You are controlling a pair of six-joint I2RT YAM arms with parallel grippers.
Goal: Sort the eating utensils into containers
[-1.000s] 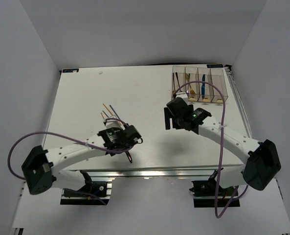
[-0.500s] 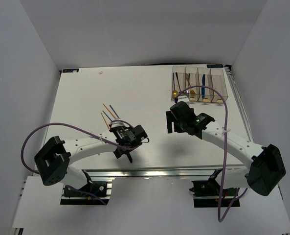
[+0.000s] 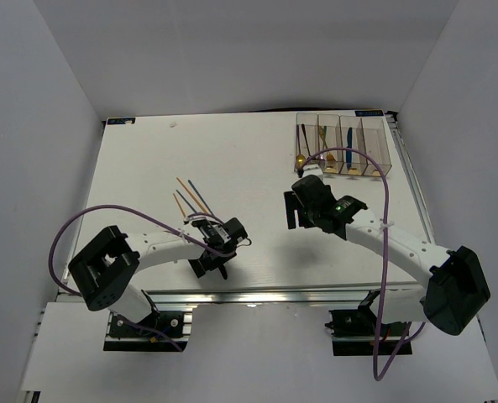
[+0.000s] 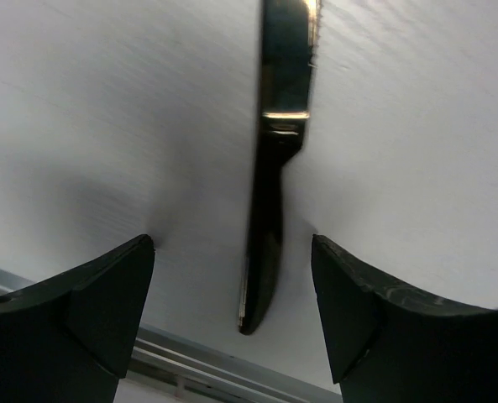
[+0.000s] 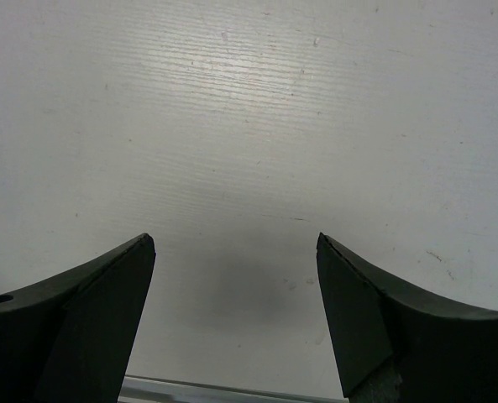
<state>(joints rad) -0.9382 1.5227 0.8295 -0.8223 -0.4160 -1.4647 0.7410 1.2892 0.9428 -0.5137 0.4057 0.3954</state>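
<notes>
Left gripper [image 4: 229, 256]: we had it low over the table [image 3: 232, 151], jaws wide, nothing gripped.
Knife [image 4: 274, 193]: a dark one, lying flat between the fingers and touching neither. It ran lengthwise away from the gripper, its butt end back between the fingers and a little nearer one finger than the other.
Step in hand: we judged this the pick-up of the knife.
Doing it well: we wanted the handle centred between the fingers, the tips right down on the tabletop, then a square squeeze across the handle's narrow sides before any lift.
Risk: a slim, flat handle could slip or swing round if one finger reached it first.
Right gripper [image 5: 236, 248]: also wide, with only bare tabletop between its fingers.
Chopsticks [image 3: 190, 195]: loose on the table just beyond the left gripper.
Containers [image 3: 343, 144]: beyond the right gripper, well away from the left, with some cutlery already inside.
</notes>
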